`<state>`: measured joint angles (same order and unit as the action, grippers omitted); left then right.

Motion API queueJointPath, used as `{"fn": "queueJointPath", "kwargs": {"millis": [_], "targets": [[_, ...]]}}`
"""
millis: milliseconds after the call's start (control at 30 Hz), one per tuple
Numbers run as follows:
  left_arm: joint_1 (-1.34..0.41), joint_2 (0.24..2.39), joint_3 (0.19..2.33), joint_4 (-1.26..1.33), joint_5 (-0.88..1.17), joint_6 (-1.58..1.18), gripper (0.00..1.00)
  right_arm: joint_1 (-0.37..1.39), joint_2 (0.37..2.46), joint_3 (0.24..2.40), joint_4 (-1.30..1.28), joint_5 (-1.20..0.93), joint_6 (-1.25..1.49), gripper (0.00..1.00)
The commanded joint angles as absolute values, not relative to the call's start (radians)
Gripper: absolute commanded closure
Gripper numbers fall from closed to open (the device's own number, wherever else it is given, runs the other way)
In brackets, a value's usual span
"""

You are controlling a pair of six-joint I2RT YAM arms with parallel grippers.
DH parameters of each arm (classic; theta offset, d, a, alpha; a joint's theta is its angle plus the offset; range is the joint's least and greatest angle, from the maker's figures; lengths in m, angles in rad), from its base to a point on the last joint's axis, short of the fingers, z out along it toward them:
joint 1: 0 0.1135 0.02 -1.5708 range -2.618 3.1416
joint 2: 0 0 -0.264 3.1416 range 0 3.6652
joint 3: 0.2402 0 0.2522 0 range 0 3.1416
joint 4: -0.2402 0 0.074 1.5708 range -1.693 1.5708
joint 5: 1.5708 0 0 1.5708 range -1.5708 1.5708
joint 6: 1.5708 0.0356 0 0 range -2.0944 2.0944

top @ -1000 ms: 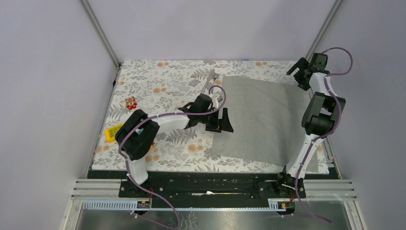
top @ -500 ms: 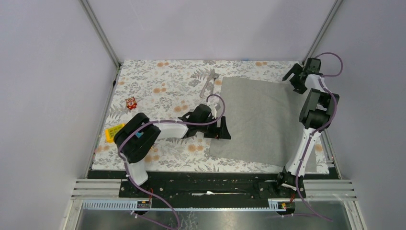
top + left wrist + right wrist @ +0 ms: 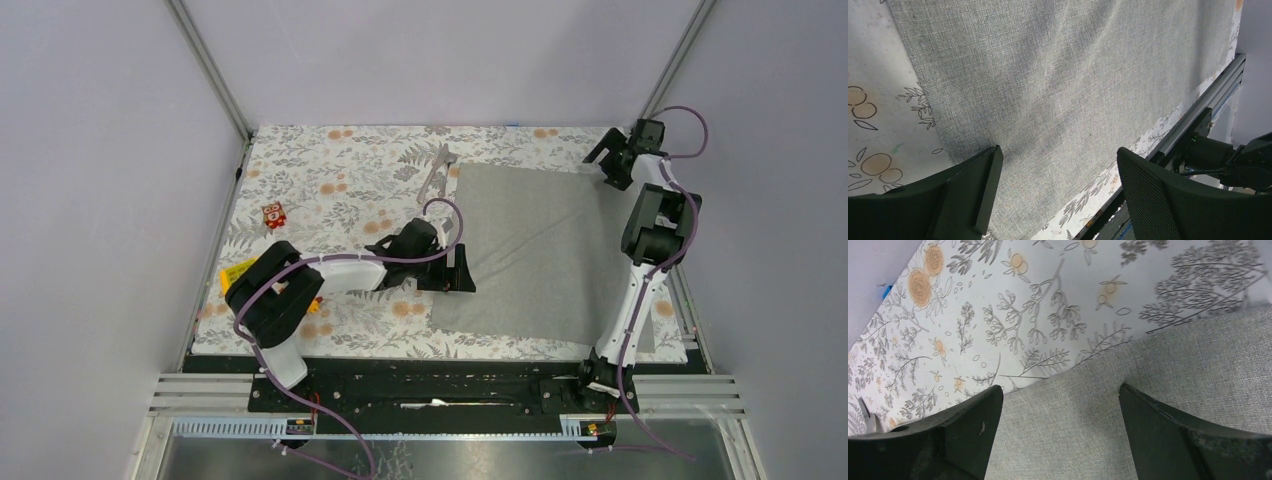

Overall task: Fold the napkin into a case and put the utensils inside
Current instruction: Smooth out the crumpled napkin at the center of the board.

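Two sets of fingers, both spread, grasping nothing. Grey napkin flat on desk's right half. Top and right wrist views show utensils, just off napkin's far-left corner. Left wrist view: left fingers over napkin's left edge. Right wrist view: right fingers over its far edge; floral tablecloth beyond

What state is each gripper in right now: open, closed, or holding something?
Left gripper: open, empty, over the plain grey cloth napkin at its left edge.
Right gripper: open, empty, at the napkin's far right corner.
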<state>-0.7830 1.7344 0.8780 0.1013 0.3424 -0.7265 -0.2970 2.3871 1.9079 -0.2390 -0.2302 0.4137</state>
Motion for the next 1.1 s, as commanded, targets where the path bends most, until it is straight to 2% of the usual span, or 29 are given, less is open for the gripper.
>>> {"fn": "queueJointPath", "kwargs": {"millis": [0,300,567,700,1067], "targets": [[-0.776,1.704,0.966,0.046,0.357,-0.722,0.09,-0.232,2.396,1.950,-0.332,-0.238,0.397,0.06],[-0.725,1.507,0.960,0.061,0.363,-0.782,0.05,-0.049,2.114,1.758,-0.258,-0.202,0.480,0.01],[-0.654,1.319,0.885,0.017,0.324,-0.784,0.01,0.136,2.188,1.747,-0.150,-0.278,0.612,0.03],[-0.626,1.269,0.877,-0.031,0.322,-0.758,0.01,0.183,2.237,1.798,-0.149,-0.223,0.617,0.04],[-0.575,1.282,0.872,-0.016,0.374,-0.724,0.01,0.238,2.405,1.961,-0.163,-0.257,0.627,0.05]]}}
